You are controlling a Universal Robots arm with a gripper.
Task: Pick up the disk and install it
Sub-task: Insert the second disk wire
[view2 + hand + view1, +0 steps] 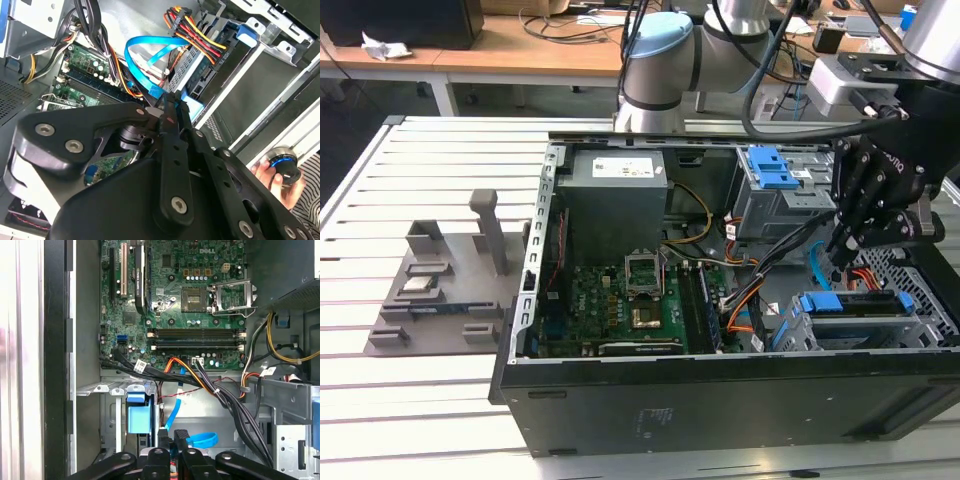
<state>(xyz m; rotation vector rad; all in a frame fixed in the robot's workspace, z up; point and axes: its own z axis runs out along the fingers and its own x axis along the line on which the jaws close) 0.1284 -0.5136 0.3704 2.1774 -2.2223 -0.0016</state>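
tool [172, 107] fingers together | above blue cable [142, 62] (looped) | motherboard [82, 75] beside

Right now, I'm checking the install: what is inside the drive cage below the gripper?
The disk sits in the cage, its blue caddy edge showing in the exterior view. The gripper hangs just above. The cage walls cover most of the disk's body.

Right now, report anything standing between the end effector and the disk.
A looped blue cable lies just past the end effector, toward the disk, and a red-yellow-orange wire bundle crosses the disk's near end. Nothing else visibly intervenes.
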